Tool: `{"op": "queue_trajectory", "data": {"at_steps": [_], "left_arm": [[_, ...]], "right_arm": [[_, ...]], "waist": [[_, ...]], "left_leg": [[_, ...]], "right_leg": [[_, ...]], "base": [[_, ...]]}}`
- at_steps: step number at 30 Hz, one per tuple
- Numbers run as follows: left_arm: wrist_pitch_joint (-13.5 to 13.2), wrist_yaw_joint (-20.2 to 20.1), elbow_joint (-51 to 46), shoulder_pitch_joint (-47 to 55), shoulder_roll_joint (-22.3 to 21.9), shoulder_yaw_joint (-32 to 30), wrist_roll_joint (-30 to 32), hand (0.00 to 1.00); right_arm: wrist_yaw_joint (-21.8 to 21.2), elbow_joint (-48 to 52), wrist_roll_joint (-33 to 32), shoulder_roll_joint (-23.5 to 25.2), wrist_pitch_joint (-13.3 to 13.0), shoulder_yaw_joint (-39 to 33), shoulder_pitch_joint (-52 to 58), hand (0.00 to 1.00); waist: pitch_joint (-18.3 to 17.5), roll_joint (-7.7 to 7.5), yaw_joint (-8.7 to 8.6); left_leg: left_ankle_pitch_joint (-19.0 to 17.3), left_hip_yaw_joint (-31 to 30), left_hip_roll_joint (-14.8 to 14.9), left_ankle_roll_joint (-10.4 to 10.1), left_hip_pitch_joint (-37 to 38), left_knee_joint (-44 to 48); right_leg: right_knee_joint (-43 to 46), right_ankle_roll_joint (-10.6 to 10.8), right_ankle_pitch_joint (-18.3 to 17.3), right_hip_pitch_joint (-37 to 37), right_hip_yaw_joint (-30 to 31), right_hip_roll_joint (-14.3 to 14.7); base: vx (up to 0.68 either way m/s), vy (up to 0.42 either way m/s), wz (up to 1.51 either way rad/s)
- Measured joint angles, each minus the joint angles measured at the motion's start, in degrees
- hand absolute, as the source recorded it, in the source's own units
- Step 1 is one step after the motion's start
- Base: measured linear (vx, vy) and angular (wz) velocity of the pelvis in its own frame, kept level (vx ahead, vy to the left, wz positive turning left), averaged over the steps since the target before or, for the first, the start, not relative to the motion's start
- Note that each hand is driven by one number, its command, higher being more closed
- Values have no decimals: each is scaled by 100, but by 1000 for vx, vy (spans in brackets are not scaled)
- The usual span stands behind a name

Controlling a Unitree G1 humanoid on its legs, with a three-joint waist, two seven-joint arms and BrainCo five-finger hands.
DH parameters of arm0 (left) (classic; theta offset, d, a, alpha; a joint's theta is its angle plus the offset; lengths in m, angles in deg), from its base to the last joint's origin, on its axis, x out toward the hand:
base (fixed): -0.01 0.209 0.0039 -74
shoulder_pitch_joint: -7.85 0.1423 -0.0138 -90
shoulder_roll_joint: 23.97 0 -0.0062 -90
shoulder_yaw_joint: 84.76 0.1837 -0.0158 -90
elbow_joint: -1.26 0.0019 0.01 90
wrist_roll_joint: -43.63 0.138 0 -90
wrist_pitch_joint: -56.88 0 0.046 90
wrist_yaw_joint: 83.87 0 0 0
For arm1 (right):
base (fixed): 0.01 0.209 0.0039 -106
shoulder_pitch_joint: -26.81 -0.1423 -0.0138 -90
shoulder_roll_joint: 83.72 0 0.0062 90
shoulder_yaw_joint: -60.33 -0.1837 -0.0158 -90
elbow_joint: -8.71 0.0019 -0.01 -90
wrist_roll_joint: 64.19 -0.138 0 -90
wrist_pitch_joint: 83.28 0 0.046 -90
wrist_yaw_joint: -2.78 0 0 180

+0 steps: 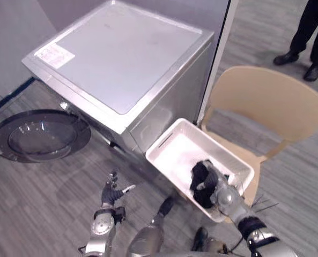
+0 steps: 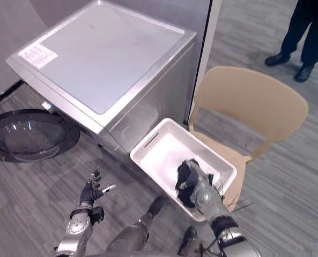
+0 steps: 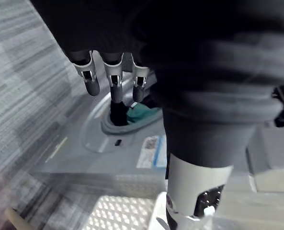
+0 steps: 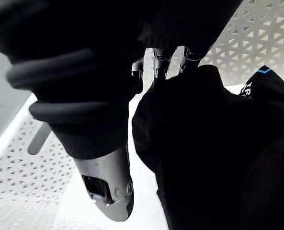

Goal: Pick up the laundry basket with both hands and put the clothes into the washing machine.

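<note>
The white perforated plastic laundry basket [image 1: 180, 155] sits on the seat of the beige moulded chair [image 1: 266, 101], overhanging the seat's edge nearest the silver front-loading washing machine [image 1: 121, 59], whose round glass door [image 1: 38, 134] stands open. The right hand [image 1: 223, 194] is in the basket's near corner, fingers open against a black garment [image 1: 200, 174] (the unloading step, I judge). The left hand [image 1: 111, 194] hovers low before the machine, fingers loose, holding nothing. Next, the garment needs lifting clear of the rim and carrying to the drum.
</note>
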Motion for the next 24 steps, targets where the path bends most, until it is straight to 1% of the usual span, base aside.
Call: {"op": "queue_trajectory", "data": {"at_steps": [3, 5, 6, 9, 11, 13, 16, 19, 22, 24], "left_arm": [[1, 82, 381, -198, -49, 43, 1, 0], [0, 97, 501, -276, -108, 48, 2, 0], [4, 96, 619, -356, -164, 100, 2, 0], [11, 74, 825, -613, -301, 269, 6, 0], [18, 71, 928, -761, -420, 273, 9, 0], [22, 70, 972, -906, -506, 273, 18, 0], [23, 70, 980, -996, -518, 276, 63, 0], [32, 72, 1110, -1030, -519, 288, 142, 0], [41, 72, 1192, -1013, -520, 355, 190, 0], [46, 72, 1194, -986, -504, 351, 216, 0]], "right_arm": [[75, -443, 223, -73, 90, 23, -509, 0], [102, -603, 373, -92, 169, 67, -695, 0], [122, -639, 431, -92, 191, 75, -766, 100], [138, -661, 571, -65, 195, 253, -892, 100], [140, -661, 640, -94, 198, 301, -974, 100], [144, -662, 590, -134, 204, 416, -1068, 100], [151, -660, 486, -95, 196, 465, -1118, 100], [171, -667, 121, -42, 198, 433, -1029, 100], [173, -427, -339, 3, 205, 254, -849, 100], [205, 287, -656, 0, 203, -15, -657, 100]], "waist": [[210, -5, -3], [313, -7, 2], [356, -4, 0], [427, -10, -5], [430, -17, -14], [431, -20, -6], [430, -22, 17], [428, -25, 43], [425, -29, 63], [417, -39, 64]], "left_leg": [[83, 24, -17, -23, -224, -5], [104, 27, -14, -32, -310, -4], [132, 26, -14, -70, -393, -5], [158, 19, -24, -82, -539, -4], [154, 15, -76, -83, -549, -6], [152, 20, -98, -82, -581, -12], [156, 17, -124, -81, -600, -11], [159, 13, -145, -80, -548, -10], [159, 2, -109, -80, -396, -11], [157, 36, -5, -81, -340, -17]], "right_leg": [[412, -87, -179, -411, 14, -101], [536, -135, -230, -548, 8, -125], [611, -160, -263, -659, 1, -140], [722, -185, -313, -845, -13, -176], [789, -150, -374, -871, -20, -243], [789, -140, -387, -901, -22, -269], [787, -135, -390, -908, -33, -298], [742, -134, -390, -806, -45, -306], [513, -112, -355, -547, -71, -225], [276, -128, -229, -411, -66, -81]], "base": [[-67, -124, 1], [-65, -161, 3], [-43, -115, 3], [-46, -137, 5], [-17, -74, 8], [-12, -69, 4], [0, -59, 5], [12, -72, 5], [-13, -62, 3], [-63, -55, -19]]}}
